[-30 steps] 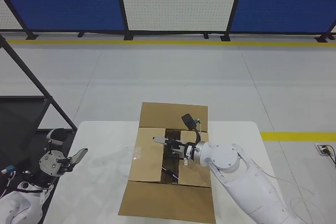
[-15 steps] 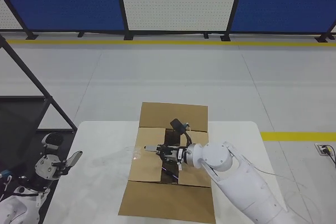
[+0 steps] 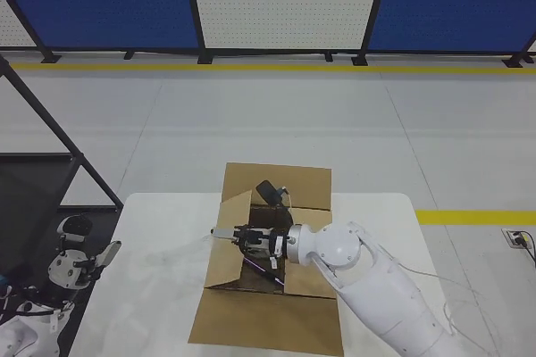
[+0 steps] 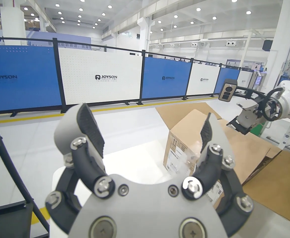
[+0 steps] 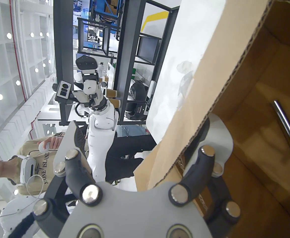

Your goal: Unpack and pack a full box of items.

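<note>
While the box (image 3: 266,326) sits mid-surface (image 3: 152,303) with its mouth facing up, the step in hand appears to be opening it for unpacking. Far and near flaps lie folded outward, so the outline runs longest from the near edge to the far edge. The left inner flap (image 3: 225,259) stands tilted up, its hinge along that same line and its free edge pointing up. The right hand (image 5: 140,130) sits spread wide astride this flap's edge, clamping nothing. The left hand (image 4: 146,115) hovers open and empty at the surface's left edge, well apart from the box. Next, the flap likely needs swinging outward past upright, clear of the thin dark item (image 3: 266,270) inside.
</note>
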